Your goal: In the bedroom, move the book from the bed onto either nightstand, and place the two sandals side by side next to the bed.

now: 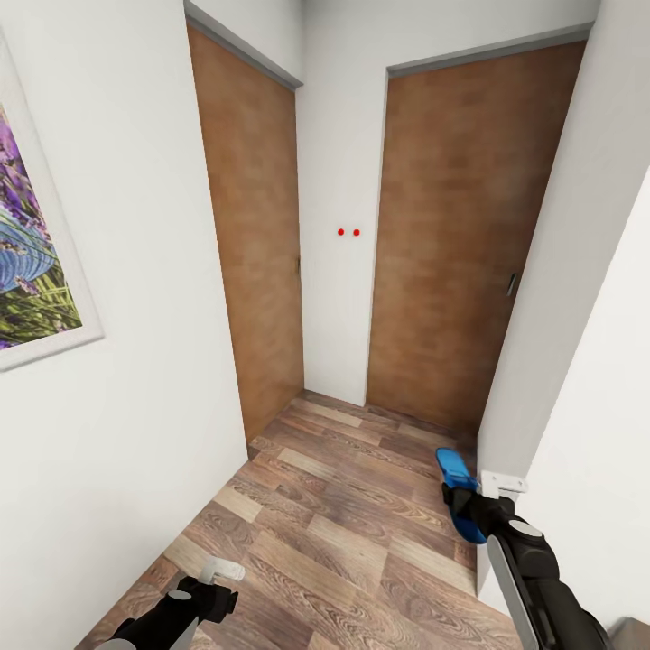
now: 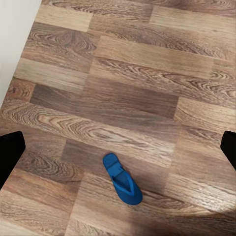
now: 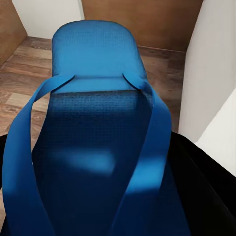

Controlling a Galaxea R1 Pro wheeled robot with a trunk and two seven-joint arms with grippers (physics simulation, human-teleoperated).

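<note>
The right gripper (image 1: pixel 469 506) is clamped on one blue sandal (image 1: pixel 456 492), carried low above the wood-plank floor (image 1: pixel 343 524) near the corridor's right wall; the other sandal (image 2: pixel 122 179) lies flat on the planks. The left gripper (image 1: pixel 217 587) hangs empty, jaws apparently apart. The sandal looks light and floppy, best pinched across the sole.

The floor (image 1: pixel 343 533) was brown wood plank with swirling grain, darker and lighter boards mixed. The walls (image 1: pixel 135 406) were plain white. Two doors (image 1: pixel 451 262) were mottled reddish brown. At nine o'clock in the head view, a white-framed picture (image 1: pixel 32 262) showed purple, blue and green. Both sandals (image 2: pixel 122 179) were bright blue, one (image 3: pixel 93 123) with a fine woven-dot texture. The right tool (image 1: pixel 469 501) was black.
</note>
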